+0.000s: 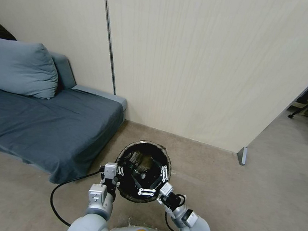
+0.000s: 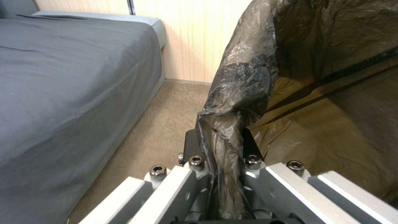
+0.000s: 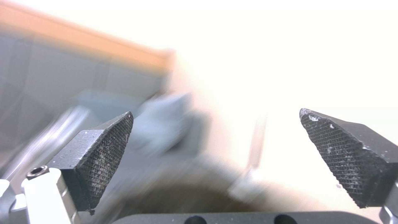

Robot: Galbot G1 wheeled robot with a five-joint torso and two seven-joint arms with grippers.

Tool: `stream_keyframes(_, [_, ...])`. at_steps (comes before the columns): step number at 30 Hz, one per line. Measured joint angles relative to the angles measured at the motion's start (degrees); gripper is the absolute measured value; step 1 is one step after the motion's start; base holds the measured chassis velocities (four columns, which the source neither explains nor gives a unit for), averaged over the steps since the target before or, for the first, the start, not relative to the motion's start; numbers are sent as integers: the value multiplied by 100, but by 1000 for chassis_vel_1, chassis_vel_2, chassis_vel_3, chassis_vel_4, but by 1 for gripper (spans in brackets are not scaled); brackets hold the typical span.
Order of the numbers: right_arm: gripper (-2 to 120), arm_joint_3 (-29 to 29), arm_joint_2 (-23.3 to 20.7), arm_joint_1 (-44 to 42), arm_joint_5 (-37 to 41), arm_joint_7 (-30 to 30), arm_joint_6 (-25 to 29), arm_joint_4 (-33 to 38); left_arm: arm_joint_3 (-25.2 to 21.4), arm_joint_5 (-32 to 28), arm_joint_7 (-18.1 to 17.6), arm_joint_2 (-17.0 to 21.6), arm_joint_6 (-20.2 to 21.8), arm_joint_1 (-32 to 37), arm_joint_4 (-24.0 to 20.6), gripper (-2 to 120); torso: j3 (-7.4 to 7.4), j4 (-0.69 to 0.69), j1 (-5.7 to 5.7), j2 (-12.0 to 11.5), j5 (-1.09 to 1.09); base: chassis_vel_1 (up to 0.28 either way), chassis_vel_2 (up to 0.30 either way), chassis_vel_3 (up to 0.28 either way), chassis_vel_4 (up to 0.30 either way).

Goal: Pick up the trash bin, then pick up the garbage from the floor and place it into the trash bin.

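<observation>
1 trash bin (image 1: 142, 171) | left gripper (image 2: 219, 149) jaws clenched on liner rim; right gripper (image 3: 215, 155) jaws released, seemingly over bin mouth

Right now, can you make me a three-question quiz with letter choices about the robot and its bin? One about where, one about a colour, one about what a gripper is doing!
1. Where is the trash bin?
A. On the sofa
B. In front of the robot, between its two grippers
C. Out past the doorway

2. What colour is the cushion on the sofa?
A. Blue-grey
B. Red
C. Yellow

3. What is the left gripper doing?
A. Hanging open over the carpet
B. Holding a wrapper
C. Clamped on the bin's bag-covered rim

Answers:
1. B: the head view shows the bin close before the robot's body, a gripper at each side.
2. A: it is blue-grey against the wall.
3. C: the left wrist view shows black bag pinched between its fingers, while the right gripper is open.
</observation>
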Motion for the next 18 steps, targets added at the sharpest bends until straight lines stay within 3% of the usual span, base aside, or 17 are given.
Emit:
stream_keyframes(1, [100, 0, 0, 0, 0, 0, 0, 0, 0, 0, 0, 0, 0, 0, 0, 0, 0, 0, 0, 0, 0, 0, 0, 0, 0])
stream_keyframes(3, [100, 177, 146, -96, -115, 720, -164, 460, -10, -8, 22, 63, 83, 108, -63, 0, 0, -1, 0, 0, 0, 0, 0, 0, 0])
stream_keyframes(5, [100, 238, 181, -107, -172, 909, -207, 554, -13, -13, 30, 76, 103, 130, -79, 0, 0, 0, 0, 0, 0, 0, 0, 0, 0])
stream_keyframes(9, [100, 740, 473, -296, -594, 2028, -508, 1419, -140, -99, 93, 227, 199, 229, -191, 0, 0, -1, 0, 0, -3, 0, 0, 0, 0])
stream_keyframes(18, [100, 1509, 653, -510, -623, 2636, -567, 1425, -223, -153, 108, 398, 203, 371, -307, 0, 0, 0, 0, 0, 0, 0, 0, 0, 0])
